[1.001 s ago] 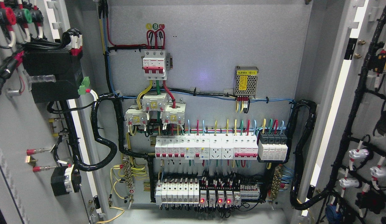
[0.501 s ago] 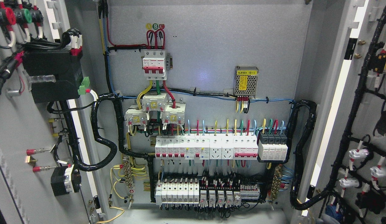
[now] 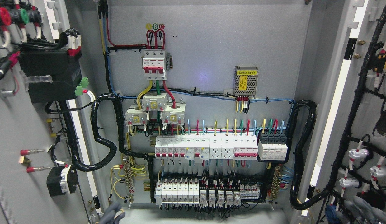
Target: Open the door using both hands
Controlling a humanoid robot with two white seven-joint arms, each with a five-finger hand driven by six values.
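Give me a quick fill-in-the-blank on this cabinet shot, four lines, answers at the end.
1. The left door and the right door both stand ____.
2. The metal power supply on the back panel carries a ____ label.
3. The black module sits at the ____ end of the upper breaker row.
4. The left hand shows at the ____ edge of the picture.

Missing words: open; yellow; right; bottom
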